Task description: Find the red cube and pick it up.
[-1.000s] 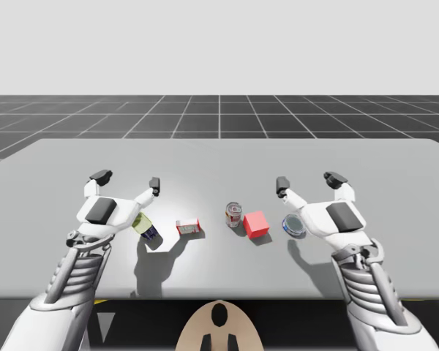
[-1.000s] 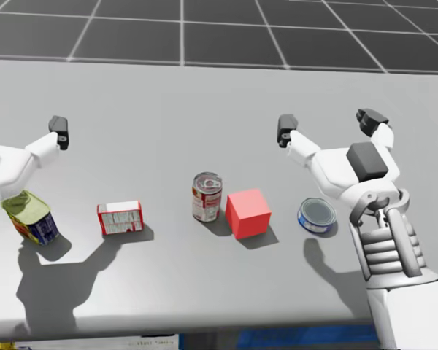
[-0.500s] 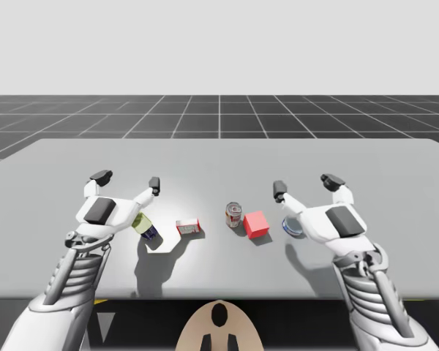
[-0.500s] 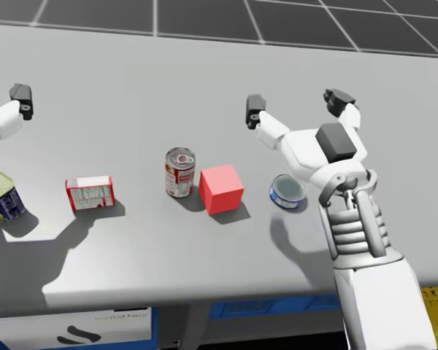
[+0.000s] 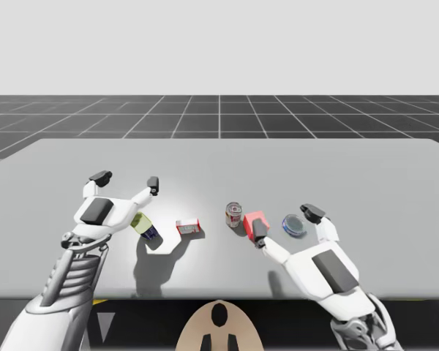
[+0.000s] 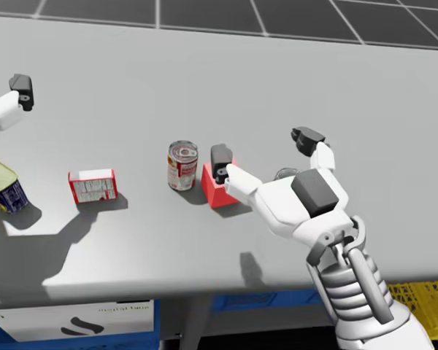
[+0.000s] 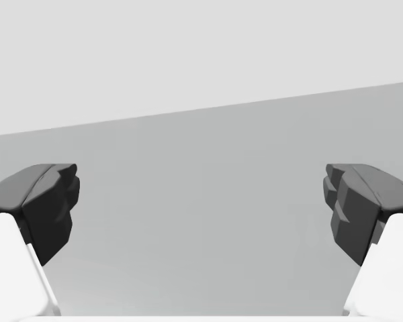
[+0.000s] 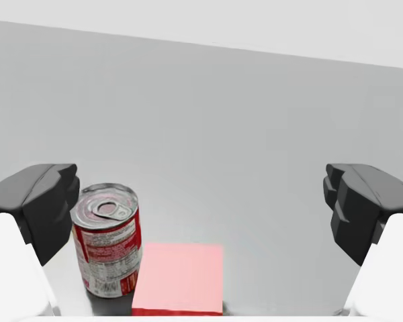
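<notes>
High view: right gripper (image 5: pixel 285 221) sat low, right of centre, fingers spread wide, gripping nothing. One fingertip overlapped the red cube (image 5: pixel 250 219) at frame centre; couldn't tell if it touched. Right wrist view: cube lay between the open fingers, red-and-white metal can (image 8: pixel 107 248) just beside it. Flat blue tin (image 5: pixel 294 224) right of cube. Small red-and-white box (image 5: pixel 188 227) and green-and-blue can (image 5: pixel 145 227) left of centre. Left gripper (image 5: pixel 126 179) further back, spread, empty.
</notes>
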`<state>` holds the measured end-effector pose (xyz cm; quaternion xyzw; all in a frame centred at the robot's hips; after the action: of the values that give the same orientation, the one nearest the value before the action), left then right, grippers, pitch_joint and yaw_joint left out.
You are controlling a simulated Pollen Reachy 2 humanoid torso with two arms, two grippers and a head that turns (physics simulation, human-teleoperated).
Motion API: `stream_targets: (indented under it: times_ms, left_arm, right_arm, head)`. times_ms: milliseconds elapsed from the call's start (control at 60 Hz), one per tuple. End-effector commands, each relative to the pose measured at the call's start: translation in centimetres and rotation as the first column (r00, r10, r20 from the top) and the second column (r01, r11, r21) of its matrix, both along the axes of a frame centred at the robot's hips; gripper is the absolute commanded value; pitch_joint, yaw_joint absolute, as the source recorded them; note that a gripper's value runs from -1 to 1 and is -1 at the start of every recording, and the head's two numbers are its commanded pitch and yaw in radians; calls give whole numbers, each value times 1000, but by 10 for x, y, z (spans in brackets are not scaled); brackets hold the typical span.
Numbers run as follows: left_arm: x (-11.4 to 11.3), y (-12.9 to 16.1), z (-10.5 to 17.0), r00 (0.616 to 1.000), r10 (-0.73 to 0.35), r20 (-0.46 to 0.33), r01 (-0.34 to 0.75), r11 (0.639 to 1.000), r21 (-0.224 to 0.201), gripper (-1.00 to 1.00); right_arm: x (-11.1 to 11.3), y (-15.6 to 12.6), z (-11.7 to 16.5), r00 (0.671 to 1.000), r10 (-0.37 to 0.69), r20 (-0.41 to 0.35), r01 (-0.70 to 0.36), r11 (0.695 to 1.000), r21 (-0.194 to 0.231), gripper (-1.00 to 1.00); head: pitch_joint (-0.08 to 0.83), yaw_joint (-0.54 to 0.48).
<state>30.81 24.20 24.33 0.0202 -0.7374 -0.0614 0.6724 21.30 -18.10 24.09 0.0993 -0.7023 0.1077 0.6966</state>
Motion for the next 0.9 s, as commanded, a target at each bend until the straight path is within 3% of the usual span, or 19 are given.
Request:
stream_targets:
  times_ms: [17, 183, 333, 483, 800, 900]
  left_arm:
    - [-1, 0, 0, 1000, -3, -2, 3, 1000, -8, -1000]
    - [-2, 1, 0, 1000, 2, -4, -2, 1000, -12, -1000]
    - [-2, 1, 1, 1000, 2, -4, -2, 1000, -12, -1000]
    - [-3, 1, 1, 1000, 3, -3, -3, 1000, -14, -1000]
    - [-3, 1, 1, 1000, -1, -4, 1, 1000, -17, -1000]
    - [-3, 1, 1, 1000, -3, -3, 3, 1000, -18, -1000]
  right_arm:
    - [-14, 20, -24, 997, 25, -72, -20, 997, 70, -1000]
    - [-2, 30, -58, 989, 26, -145, -14, 996, 84, -1000]
    - [13, 42, -77, 986, 11, -164, -1, 998, 58, -1000]
    - [29, 46, -88, 983, -21, -184, 30, 998, 47, -1000]
    - [60, 57, -100, 972, -62, -226, 59, 998, -19, -1000]
    - [65, 58, -102, 965, -50, -256, 49, 999, -10, -1000]
  head:
    - [700, -179]
    - [706, -180]
    - [709, -175]
    - [710, -171]
    - [711, -172]
    - [709, -175]
